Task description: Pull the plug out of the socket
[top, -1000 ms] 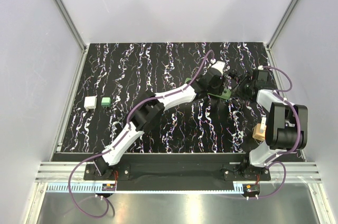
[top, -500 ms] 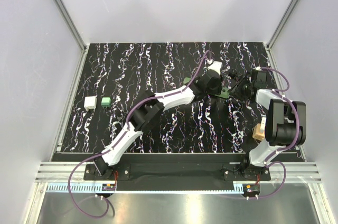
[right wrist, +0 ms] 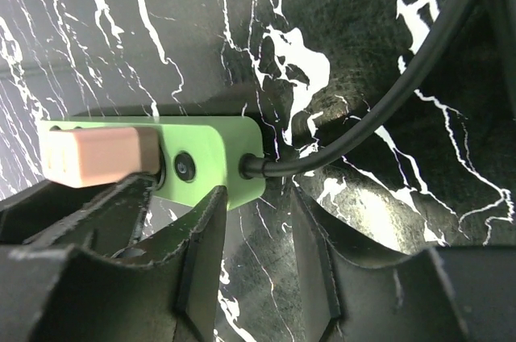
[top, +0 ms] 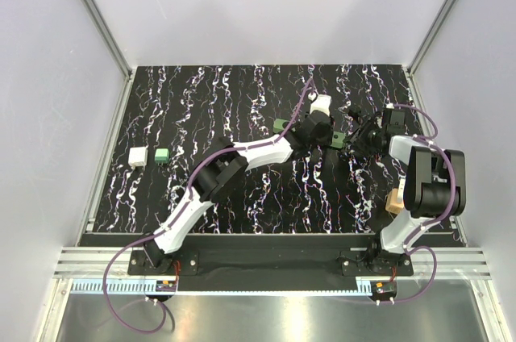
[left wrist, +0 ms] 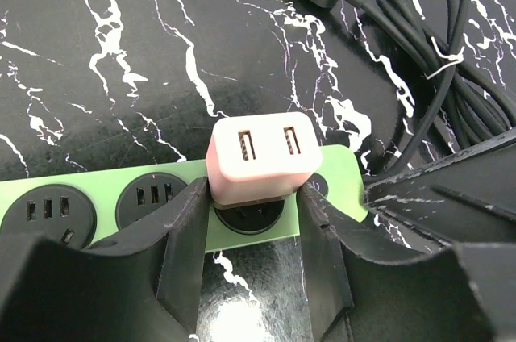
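Well, L gripper (left wrist: 254, 197) pinches plug (left wrist: 258, 152) low; R gripper (right wrist: 258, 197) spread astride socket (right wrist: 211, 152) end by cord (right wrist: 363, 122), not clamping; risk: socket lifts w/ plug, or grip slips off.

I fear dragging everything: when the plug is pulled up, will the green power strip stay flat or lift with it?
The power strip looks slim and plastic, so probably light: it may lift with the plug. Its cord bends loosely, so hardly anchors it. The right fingers beside its end could probably pin it.

Black white-veined table (top: 201, 100) under green socket (left wrist: 105, 181), black cord (left wrist: 451, 60), small white block (top: 138, 156), small green block (top: 161, 155).
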Controlling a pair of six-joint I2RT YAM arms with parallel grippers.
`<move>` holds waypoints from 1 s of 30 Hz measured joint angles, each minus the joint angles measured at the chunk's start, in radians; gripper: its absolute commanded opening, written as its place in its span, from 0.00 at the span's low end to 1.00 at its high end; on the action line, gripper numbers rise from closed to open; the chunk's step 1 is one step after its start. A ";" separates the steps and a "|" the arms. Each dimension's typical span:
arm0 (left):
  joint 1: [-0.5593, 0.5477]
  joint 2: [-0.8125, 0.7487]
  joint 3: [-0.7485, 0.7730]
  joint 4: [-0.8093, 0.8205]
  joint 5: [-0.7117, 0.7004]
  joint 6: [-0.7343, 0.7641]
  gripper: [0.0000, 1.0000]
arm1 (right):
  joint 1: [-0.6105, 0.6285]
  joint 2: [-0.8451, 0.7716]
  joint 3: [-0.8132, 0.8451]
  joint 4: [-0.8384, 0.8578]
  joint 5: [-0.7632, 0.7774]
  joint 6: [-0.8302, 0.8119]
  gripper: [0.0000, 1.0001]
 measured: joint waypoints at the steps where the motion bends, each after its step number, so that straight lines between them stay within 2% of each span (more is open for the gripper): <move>1: 0.000 0.000 0.000 -0.001 -0.003 -0.002 0.00 | 0.000 0.006 0.000 0.003 -0.008 0.000 0.45; 19: 0.005 0.000 -0.020 0.030 0.011 -0.051 0.00 | 0.002 0.063 0.008 0.080 -0.040 0.011 0.45; 30: 0.017 0.000 -0.010 0.052 0.063 -0.051 0.00 | 0.003 0.092 0.034 0.107 -0.038 0.013 0.41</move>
